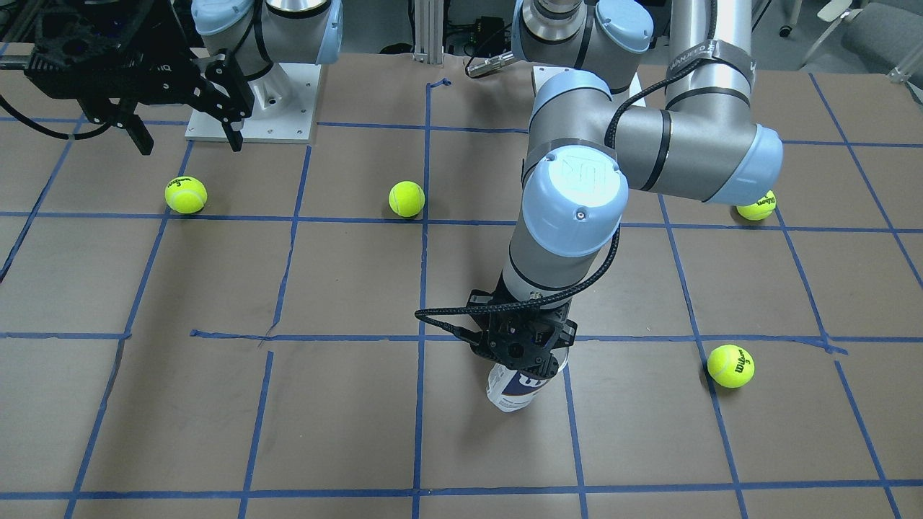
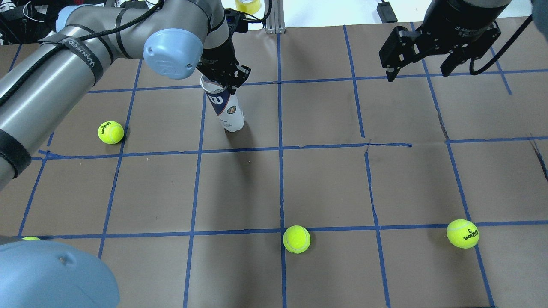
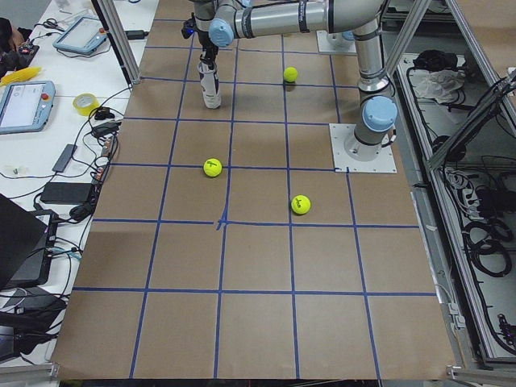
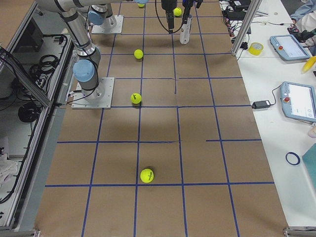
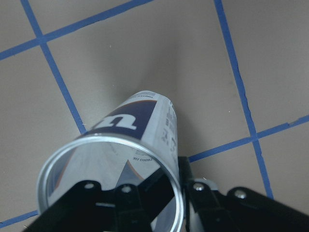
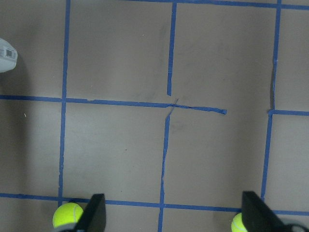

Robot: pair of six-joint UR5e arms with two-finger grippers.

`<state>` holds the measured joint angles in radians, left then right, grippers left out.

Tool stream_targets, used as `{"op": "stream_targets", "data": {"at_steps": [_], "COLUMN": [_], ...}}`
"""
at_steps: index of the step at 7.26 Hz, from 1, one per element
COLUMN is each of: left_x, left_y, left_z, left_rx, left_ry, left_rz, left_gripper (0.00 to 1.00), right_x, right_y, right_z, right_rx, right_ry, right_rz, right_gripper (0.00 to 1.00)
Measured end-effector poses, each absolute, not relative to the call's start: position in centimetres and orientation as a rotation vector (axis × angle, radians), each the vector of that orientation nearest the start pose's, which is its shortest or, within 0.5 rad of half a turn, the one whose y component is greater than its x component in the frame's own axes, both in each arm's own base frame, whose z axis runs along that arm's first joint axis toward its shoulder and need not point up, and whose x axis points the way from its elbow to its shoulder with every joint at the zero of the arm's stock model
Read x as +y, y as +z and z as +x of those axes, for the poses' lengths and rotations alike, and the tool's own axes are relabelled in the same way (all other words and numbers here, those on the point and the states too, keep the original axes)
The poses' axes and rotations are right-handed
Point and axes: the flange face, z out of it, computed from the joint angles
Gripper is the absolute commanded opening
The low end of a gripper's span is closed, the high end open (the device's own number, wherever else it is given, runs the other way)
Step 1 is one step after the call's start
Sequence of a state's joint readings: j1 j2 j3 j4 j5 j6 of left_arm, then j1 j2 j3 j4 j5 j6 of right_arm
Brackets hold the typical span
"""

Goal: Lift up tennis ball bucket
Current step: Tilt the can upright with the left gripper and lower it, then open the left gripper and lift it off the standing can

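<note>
The tennis ball bucket [image 2: 226, 109] is a clear can with a white label and a navy band with a white "W". It stands upright at the far left-centre of the table and also shows in the front view [image 1: 513, 389]. It is empty, and its open rim [image 5: 113, 145] fills the left wrist view. My left gripper [image 2: 222, 80] is shut on that rim from above, one finger inside and one outside [image 5: 203, 193]. I cannot tell whether the base touches the table. My right gripper [image 2: 421, 70] hangs open and empty at the far right, fingers [image 6: 94, 212] wide apart.
Loose yellow-green tennis balls lie on the brown, blue-taped table: one to the left of the can [image 2: 111, 132], one near centre [image 2: 296, 239], one near right [image 2: 463, 233], one at the near left edge [image 2: 30, 238]. The left arm's elbow [image 1: 573, 202] hangs over the table.
</note>
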<state>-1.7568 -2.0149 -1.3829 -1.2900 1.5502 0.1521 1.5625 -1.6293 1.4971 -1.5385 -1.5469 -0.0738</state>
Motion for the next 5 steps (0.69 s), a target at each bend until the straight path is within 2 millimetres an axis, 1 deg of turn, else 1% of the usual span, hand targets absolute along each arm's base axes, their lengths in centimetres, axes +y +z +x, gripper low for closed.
{"op": "stream_targets", "data": {"at_steps": [1, 2, 3, 4, 5], "left_x": [-62.8, -62.7, -62.6, -62.2, -61.6], "left_y": [34.8, 35.0, 35.5, 36.6, 38.4], "left_z": [-25.7, -25.8, -25.9, -25.9, -25.8], "left_rx": [3.119, 3.123, 3.125, 3.124, 3.122], "left_ry": [-0.035, -0.038, -0.047, -0.06, -0.072], "left_rz": [0.536, 0.538, 0.54, 0.541, 0.541], "left_gripper": [0.62, 0.86, 1.0, 1.0, 1.0], "right_x": [-47.4, -47.4, -47.4, -47.4, -47.4], "right_y": [54.9, 54.9, 54.9, 54.9, 55.0], "right_z": [13.2, 13.2, 13.2, 13.2, 13.2], "right_rx": [3.117, 3.118, 3.117, 3.116, 3.116], "right_ry": [-0.157, -0.156, -0.156, -0.156, -0.156], "right_rz": [-0.105, -0.106, -0.106, -0.107, -0.109], "right_gripper": [1.0, 1.0, 1.0, 1.0, 1.0]}}
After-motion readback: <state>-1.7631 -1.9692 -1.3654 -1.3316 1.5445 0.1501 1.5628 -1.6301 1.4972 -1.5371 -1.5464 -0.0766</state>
